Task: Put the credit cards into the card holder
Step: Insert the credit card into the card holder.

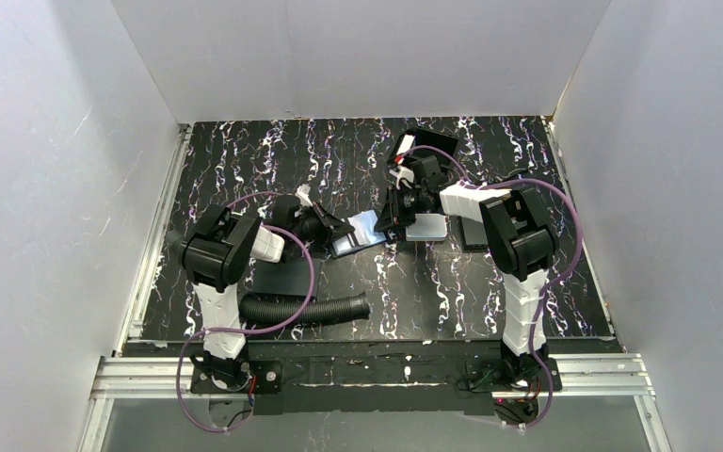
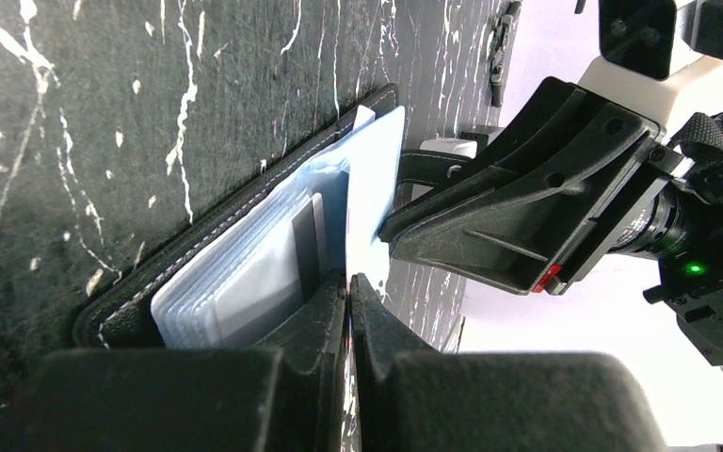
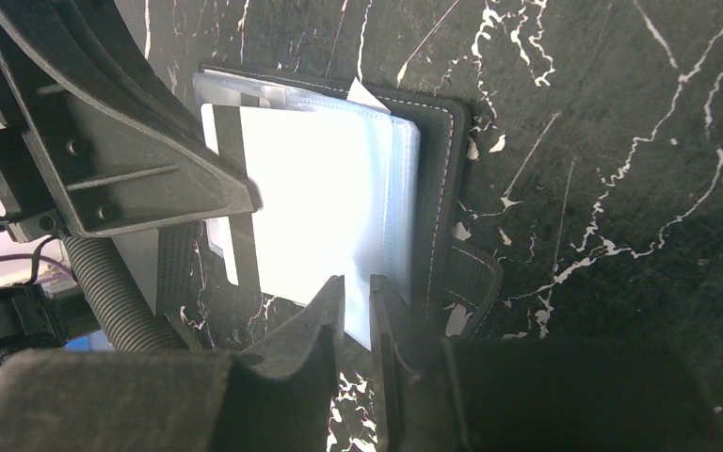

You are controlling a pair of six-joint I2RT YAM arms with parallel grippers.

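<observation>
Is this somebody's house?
Probably not: it looks like a robot test booth. White walls box in a black marbled table, and the left arm and right arm are bolted to a metal rail.

White panel walls [image 1: 339, 56] around a black, white-veined tabletop [image 1: 245, 160], aluminium rail [image 1: 602, 369] along its near edge.

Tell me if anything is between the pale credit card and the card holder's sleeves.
Nothing visible does. The credit card lies against the clear sleeves of the open card holder; the left end effector pinches its edge, and the right end effector is at the sleeves' near edge.
</observation>
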